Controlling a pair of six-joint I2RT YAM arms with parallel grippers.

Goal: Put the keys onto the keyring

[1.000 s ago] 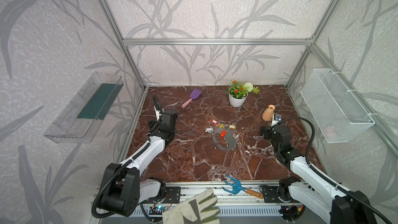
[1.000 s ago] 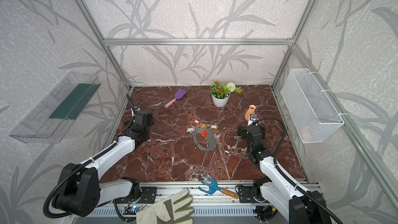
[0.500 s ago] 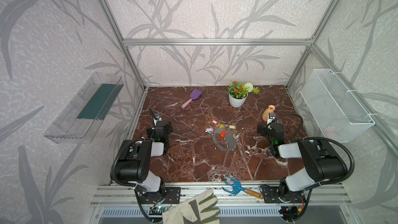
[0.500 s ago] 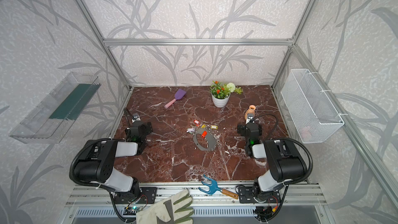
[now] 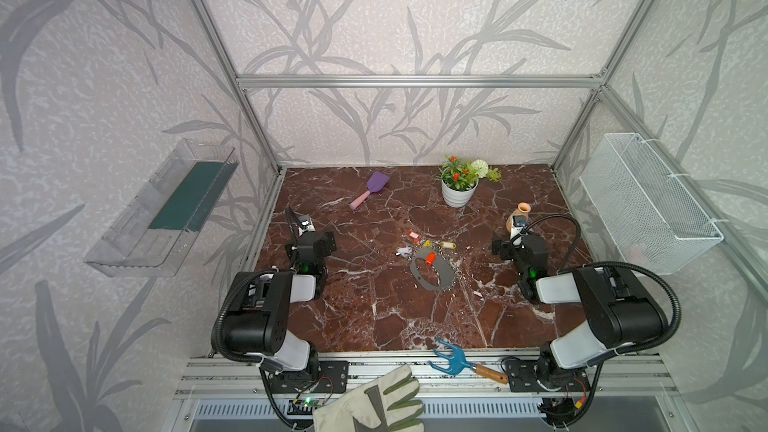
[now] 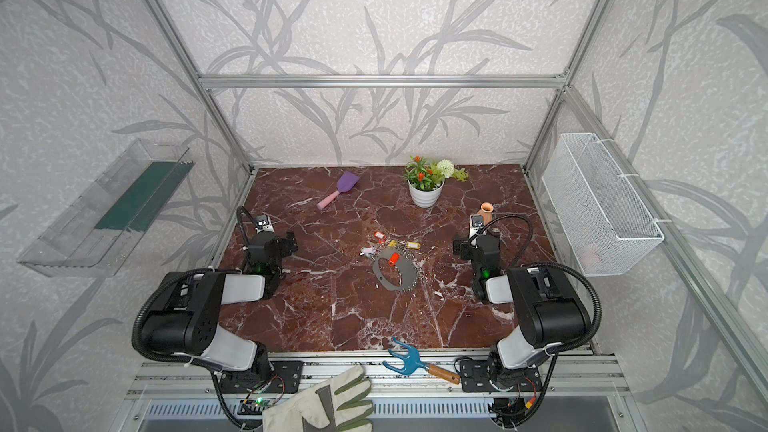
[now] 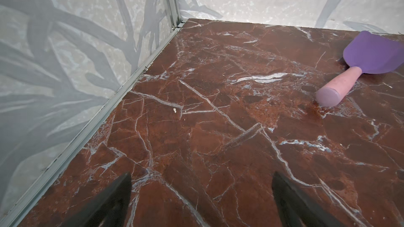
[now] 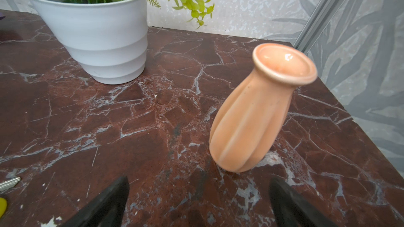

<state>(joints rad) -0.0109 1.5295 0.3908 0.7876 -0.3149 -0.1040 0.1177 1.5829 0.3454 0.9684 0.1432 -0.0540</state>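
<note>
The keyring (image 5: 432, 275) (image 6: 395, 275) is a flat grey C-shaped band fringed with small silver rings, lying mid-table. An orange-red key (image 5: 430, 258) lies on the band. A red key (image 5: 412, 235), a yellow key (image 5: 448, 245) and a lilac key (image 5: 402, 250) lie just behind it. My left gripper (image 5: 311, 239) (image 7: 201, 176) is open and empty, low over bare marble well left of the keys. My right gripper (image 5: 515, 243) (image 8: 197, 181) is open and empty, to their right. The yellow key (image 8: 2, 206) shows at the edge of the right wrist view.
A peach vase (image 5: 518, 216) (image 8: 258, 114) stands just ahead of the right gripper, with a white plant pot (image 5: 459, 195) (image 8: 98, 40) behind it. A purple scoop (image 5: 370, 189) (image 7: 371, 55) lies back left. A blue hand rake (image 5: 453, 359) and a glove (image 5: 374, 405) are at the front edge.
Both arms have swung their big joints forward, to near the front corners. The grippers have stayed out at the sides. The keys and the keyring have not moved.
</note>
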